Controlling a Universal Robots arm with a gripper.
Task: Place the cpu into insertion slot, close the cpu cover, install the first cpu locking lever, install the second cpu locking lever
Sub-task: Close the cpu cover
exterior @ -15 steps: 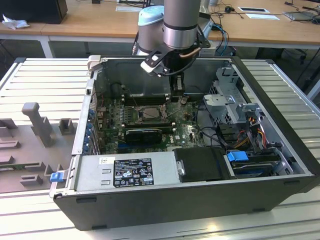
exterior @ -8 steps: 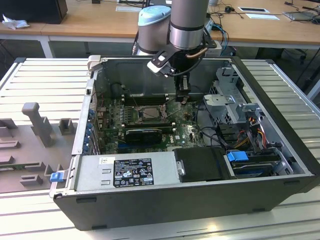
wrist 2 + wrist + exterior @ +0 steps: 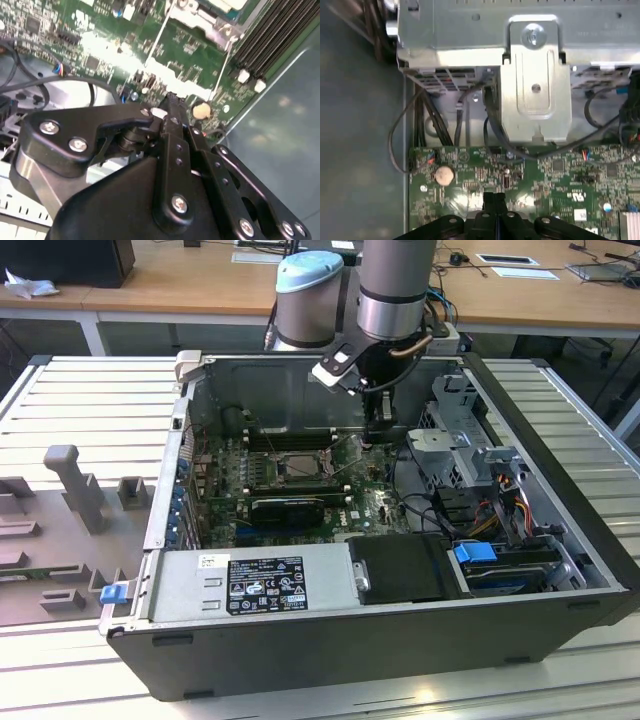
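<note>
Beyond the fingers (image 3: 490,201), pinched together on nothing, the cpu cover (image 3: 200,20) is probably down, both locking levers (image 3: 158,35) left to latch.

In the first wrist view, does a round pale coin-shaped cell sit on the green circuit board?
Yes, the round pale cell lies on the green circuit board.

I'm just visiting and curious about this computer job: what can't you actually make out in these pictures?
1. Whether the cpu sits in the insertion slot: too small to tell in the exterior view, and cut off by the picture's edge in the second wrist view.
2. What the gripper touches: too small in the exterior view, and hidden by its own black body in both wrist views.
</note>
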